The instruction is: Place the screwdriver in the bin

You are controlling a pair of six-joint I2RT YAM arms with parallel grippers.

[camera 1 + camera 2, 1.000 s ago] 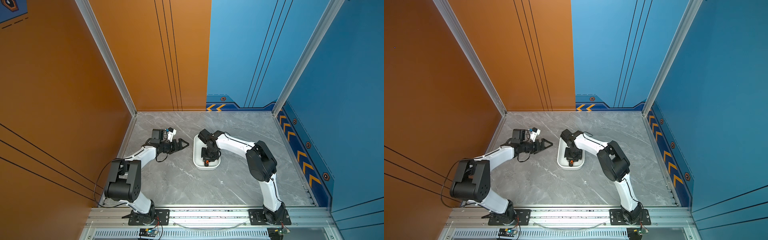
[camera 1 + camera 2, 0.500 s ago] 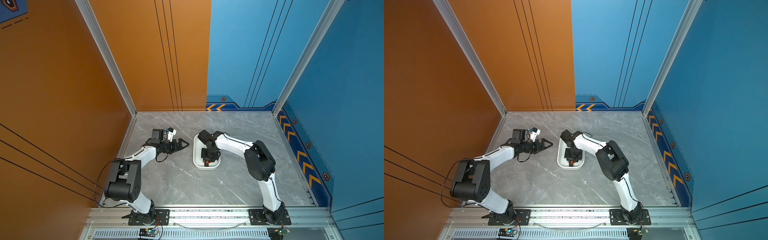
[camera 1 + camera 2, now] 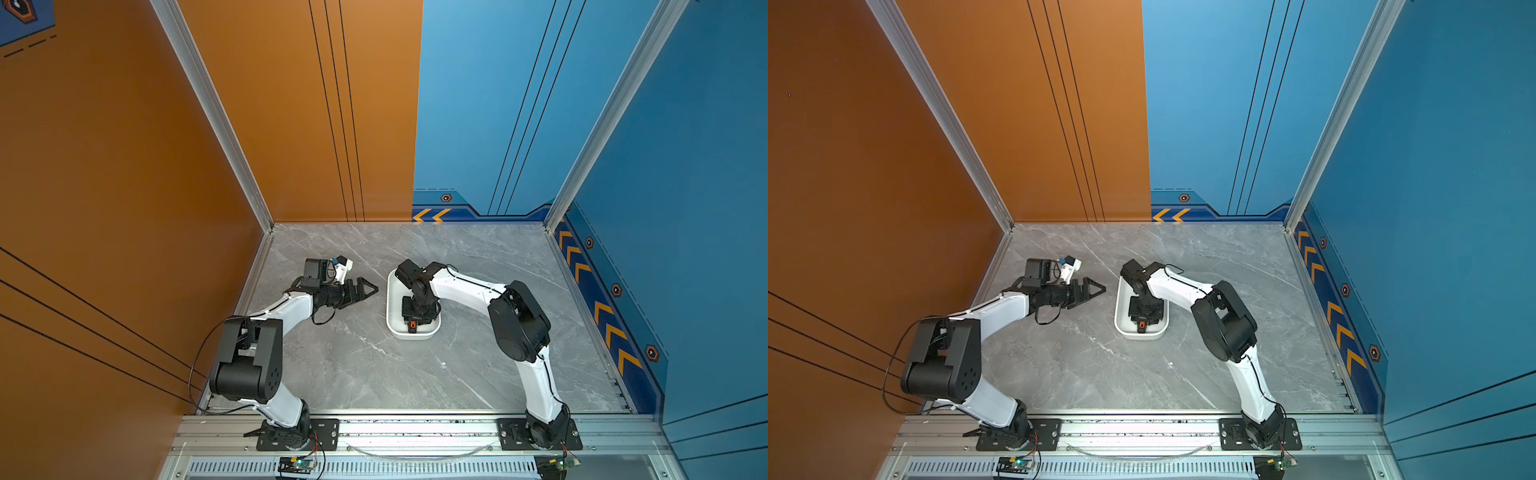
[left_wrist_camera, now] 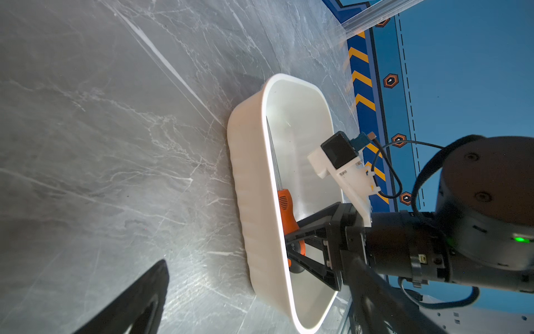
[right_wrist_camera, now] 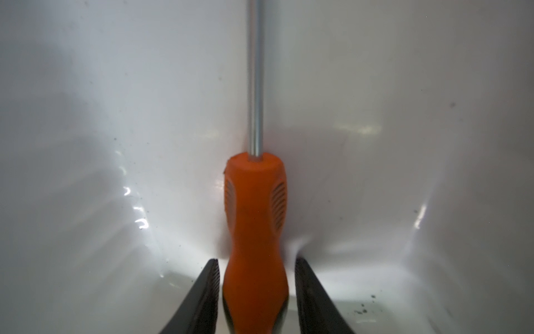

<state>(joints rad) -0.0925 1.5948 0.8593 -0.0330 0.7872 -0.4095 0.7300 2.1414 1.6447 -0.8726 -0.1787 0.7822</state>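
left arm: white and black, reaches from the near rail over the grey marble table [image 3: 374, 374], with its tip short of the bin.
left gripper [image 3: 371, 287]: sits low over the table, just left of the bin and apart from it, holding nothing. in the left wrist view one finger [image 4: 138, 297] sits far out to the side, so the jaws stand wide.
bin [image 3: 390, 309]: white, shallow and plain, with rounded corners and low walls. it lies near the table's middle between the two arms, long axis running near to far. in the left wrist view the bin [image 4: 251, 188] has a faintly ribbed outer wall.
screwdriver [image 5: 255, 217]: lies inside the bin, lengthwise, shorter than the bin. in both top views only a bit of the screwdriver [image 3: 411, 325] [image 3: 1142, 324] shows, orange with a black butt end, near the bin's near end.
handle: bright orange, waisted, wider toward the shaft, with a dark-grooved oval patch on each side.
shaft: thin, straight, silvery-grey metal, running from the handle toward the bin's far end.
right gripper [image 5: 255, 260]: down inside the bin, straddling the handle behind its waist. the jaws are narrow, with a sliver of gap on each side, so they are not pinching the handle.
right arm: white and black, bends in from the right over the bin's far end.
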